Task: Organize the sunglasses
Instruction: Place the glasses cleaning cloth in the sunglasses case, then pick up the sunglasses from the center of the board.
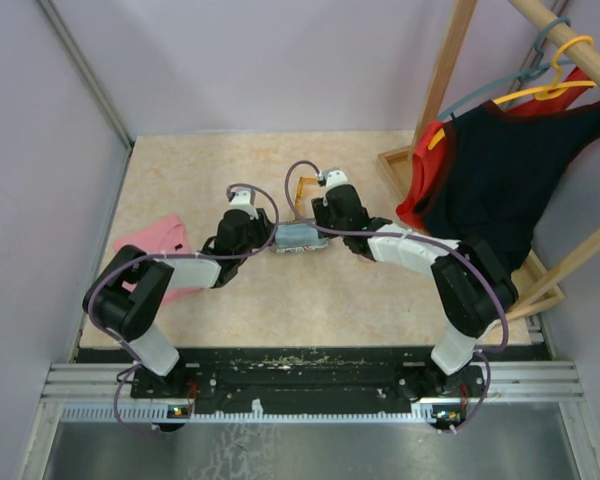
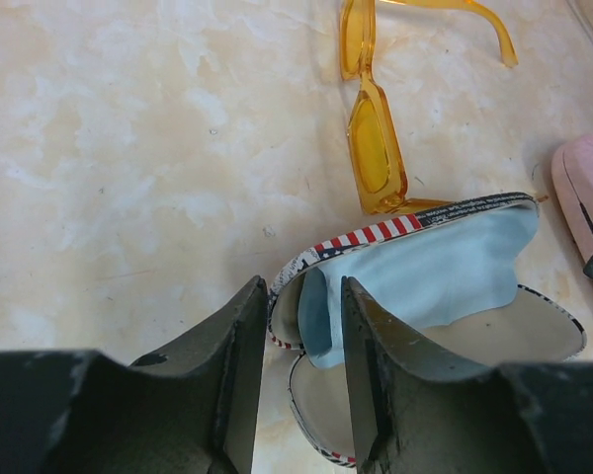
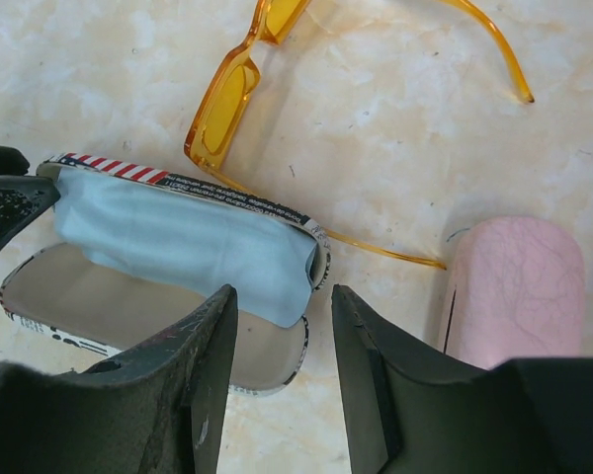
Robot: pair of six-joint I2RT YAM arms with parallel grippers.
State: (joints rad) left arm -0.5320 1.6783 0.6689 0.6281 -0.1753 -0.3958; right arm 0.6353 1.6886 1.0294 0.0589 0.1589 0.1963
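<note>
The orange translucent sunglasses [image 1: 302, 190] [image 2: 374, 148] [image 3: 227, 99] lie unfolded on the table just behind the printed case. That black-and-white printed case [image 1: 298, 238] [image 2: 534, 331] [image 3: 99, 296] lies open, with a light blue cloth [image 2: 445, 267] [image 3: 178, 242] inside. My left gripper [image 1: 267, 240] [image 2: 304, 286] is open and straddles the case's left end. At the opposite end my right gripper [image 1: 325, 232] [image 3: 282, 293] is open over the rim. Neither holds anything. A shut pink case [image 2: 585, 197] [image 3: 514, 286] rests to the right of the printed case; my right arm hides it from above.
A pink object [image 1: 155, 245] lies at the table's left side beside my left arm. A wooden clothes rack [image 1: 450, 80] with black and red garments [image 1: 500, 170] on hangers stands at the right. Walls close off the left, back and right.
</note>
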